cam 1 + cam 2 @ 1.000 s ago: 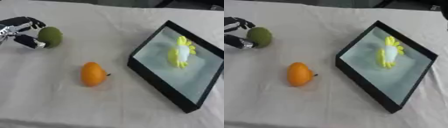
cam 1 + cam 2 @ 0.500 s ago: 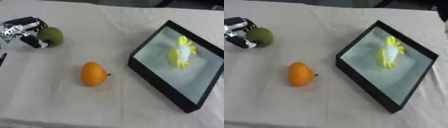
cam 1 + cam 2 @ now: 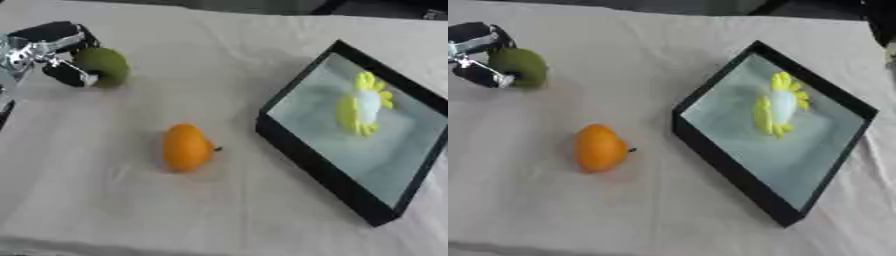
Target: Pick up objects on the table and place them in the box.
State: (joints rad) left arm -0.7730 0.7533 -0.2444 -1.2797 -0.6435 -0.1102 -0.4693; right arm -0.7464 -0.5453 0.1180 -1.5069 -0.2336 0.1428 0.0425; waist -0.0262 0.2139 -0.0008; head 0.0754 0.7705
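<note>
A green round fruit (image 3: 105, 65) lies at the far left of the cloth-covered table. My left hand (image 3: 48, 50) is curled round its left side, fingers above and thumb below it. An orange fruit (image 3: 186, 147) with a small dark stem lies in the middle of the table, apart from both hands. The black-rimmed box (image 3: 315, 160) sits tilted at the right and holds a yellow and white object (image 3: 360, 102). My right hand shows in part at the top right edge of the right eye view.
The beige cloth (image 3: 227, 210) covers the whole table and lies bare between the orange fruit and the near edge. Dark shapes show along the far edge beyond the table.
My left hand has closed in on the green fruit and shifted slightly right with it. The orange fruit and the box have stayed put.
</note>
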